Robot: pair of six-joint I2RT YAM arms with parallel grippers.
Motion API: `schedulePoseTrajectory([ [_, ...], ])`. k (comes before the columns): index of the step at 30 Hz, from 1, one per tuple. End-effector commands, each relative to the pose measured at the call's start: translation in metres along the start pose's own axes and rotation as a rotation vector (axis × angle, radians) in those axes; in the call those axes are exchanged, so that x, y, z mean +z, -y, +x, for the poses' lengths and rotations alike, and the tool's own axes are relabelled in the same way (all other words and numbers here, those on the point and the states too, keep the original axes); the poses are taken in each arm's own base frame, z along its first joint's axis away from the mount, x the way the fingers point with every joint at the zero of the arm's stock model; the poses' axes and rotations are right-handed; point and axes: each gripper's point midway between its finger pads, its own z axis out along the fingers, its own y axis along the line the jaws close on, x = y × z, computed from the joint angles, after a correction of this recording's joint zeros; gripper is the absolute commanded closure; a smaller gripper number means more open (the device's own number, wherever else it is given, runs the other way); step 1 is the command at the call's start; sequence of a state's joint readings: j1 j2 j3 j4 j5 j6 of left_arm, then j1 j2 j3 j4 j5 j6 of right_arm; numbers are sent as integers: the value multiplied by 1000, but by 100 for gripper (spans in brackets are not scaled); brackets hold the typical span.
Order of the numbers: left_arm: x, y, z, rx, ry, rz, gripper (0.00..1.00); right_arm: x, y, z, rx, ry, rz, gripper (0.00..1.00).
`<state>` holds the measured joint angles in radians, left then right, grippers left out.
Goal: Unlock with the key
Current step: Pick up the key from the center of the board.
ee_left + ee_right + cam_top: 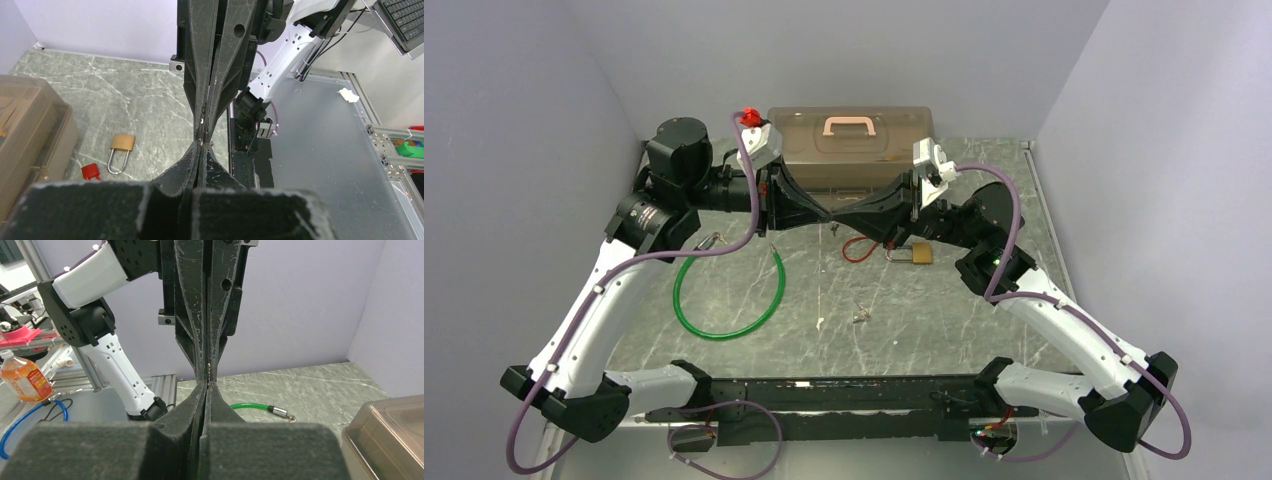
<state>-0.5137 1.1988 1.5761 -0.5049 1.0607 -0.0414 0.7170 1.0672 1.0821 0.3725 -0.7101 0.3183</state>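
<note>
Left gripper [825, 218]: reached in from the left, held level in the air above the grey-green marbled table [944, 310]; its jaws were pressed shut.
Right gripper [841, 216]: came in from the right, also level; its jaws were shut too, tip to tip against the left ones.
Tiny flat silver-grey metal key [208, 365]: only a pale sliver of it showed, pinched in the seam where the two sets of tips met. It was off the table, and both pairs of jaws seemed to clamp it.
Small brass padlock [921, 254]: lay flat on the table, below and a little to the right of the meeting point, apart from both grippers.
Red square tag [90, 171]: on the table just beside the padlock's shackle, with its red wire [856, 250] looped nearby.
Translucent brown plastic box with a pink handle [894, 135]: stood behind the grippers, against the back wall.
Green cable [724, 336]: lay in a loop on the left half of the table, well apart from the padlock.
Small silvery bits [861, 315]: loose on the table nearer the arm bases, too small to make out.
</note>
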Motion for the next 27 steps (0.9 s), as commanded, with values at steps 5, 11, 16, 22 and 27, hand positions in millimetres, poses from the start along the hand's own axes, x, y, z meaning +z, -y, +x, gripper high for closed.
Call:
schedulePoseTrajectory([
  [5, -6, 12, -11, 39, 30, 22, 100, 2, -8, -14, -36, 30, -46, 100],
  [11, -5, 8, -8, 10, 22, 7, 82, -3, -17, -6, -7, -25, -76, 100],
  [16, -6, 12, -6, 8, 17, 24, 66, -7, -19, 4, 18, -79, -78, 100],
  [22, -5, 14, -5, -6, 18, 45, 65, -7, -19, 5, 27, -91, -81, 100],
  [27, -4, 16, -4, -15, 17, 66, 64, -5, -19, -2, 9, -78, -80, 100],
])
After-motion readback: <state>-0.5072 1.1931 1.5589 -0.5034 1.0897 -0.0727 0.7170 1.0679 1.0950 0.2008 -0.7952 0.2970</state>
